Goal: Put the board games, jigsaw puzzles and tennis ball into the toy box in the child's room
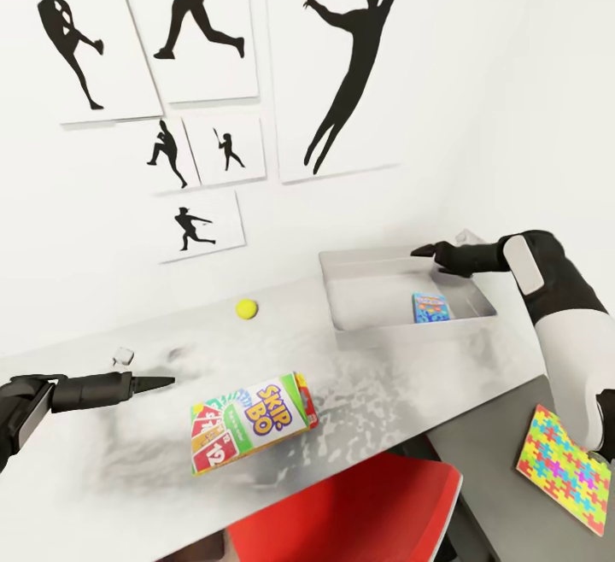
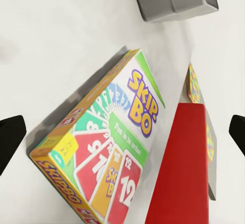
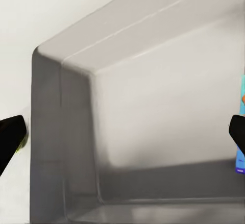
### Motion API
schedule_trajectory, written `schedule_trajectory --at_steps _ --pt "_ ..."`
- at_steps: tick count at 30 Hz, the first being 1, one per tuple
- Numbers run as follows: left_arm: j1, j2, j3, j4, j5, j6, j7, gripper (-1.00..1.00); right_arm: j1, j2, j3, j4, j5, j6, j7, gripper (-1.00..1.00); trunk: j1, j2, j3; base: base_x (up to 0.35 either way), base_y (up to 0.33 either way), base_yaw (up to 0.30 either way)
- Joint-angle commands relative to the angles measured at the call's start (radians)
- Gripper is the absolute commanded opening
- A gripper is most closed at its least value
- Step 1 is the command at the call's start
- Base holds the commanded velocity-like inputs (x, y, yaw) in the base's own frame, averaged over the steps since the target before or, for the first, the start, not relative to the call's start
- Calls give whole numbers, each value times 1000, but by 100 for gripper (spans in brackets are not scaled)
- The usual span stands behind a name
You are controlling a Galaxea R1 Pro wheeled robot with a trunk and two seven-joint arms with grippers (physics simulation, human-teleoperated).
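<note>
Held above the mottled table (image 1: 401,391) by a white wall (image 1: 478,118), both tools gape wide.

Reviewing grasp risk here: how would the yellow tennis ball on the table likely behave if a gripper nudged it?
The tennis ball is round and sits free on the flat table, so a nudge would probably send it rolling. The wall or toy box nearby could stop it. It looks small, probably light.

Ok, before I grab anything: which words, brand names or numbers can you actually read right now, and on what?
"SKIP-BO": top face of the SKIP-BO box on the table, repeated along its side edge.
"12": red cards printed on that box.
Green banner under its logo: too blurred to read.
Blue game box in the toy box: print too small to read.
Jigsaw puzzle and wall silhouette posters: no text.
</note>
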Motion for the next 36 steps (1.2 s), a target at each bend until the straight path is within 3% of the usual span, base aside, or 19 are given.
schedule_trajectory --at_steps 1,11,14,23,33,36 --pt "-1 1 -2 0 3 11 -2 100 3 1 -2 -3 3 4 10 100 1 -2 0 -4 0 0" --pt "-1 1 -2 0 3 9 -3 100 69 -2 -4 -60 -102 4 41 100 1 -2 16 -1 0 0" --pt "-1 1 -2 0 4 9 -3 100 121 -3 -5 -144 -129 4 102 100 1 -2 21 0 0 0" --pt "-1 1 -2 0 4 9 -3 100 269 -4 -10 -375 -149 4 232 100 1 -2 36 0 0 0" --pt "-1 0 -2 0 4 9 -3 100 415 -2 -35 -552 -235 4 286 100 1 -2 53 0 0 0" --pt "-1 1 -2 0 4 9 -3 100 492 -2 -60 -630 -270 4 292 100 1 -2 58 0 0 0"
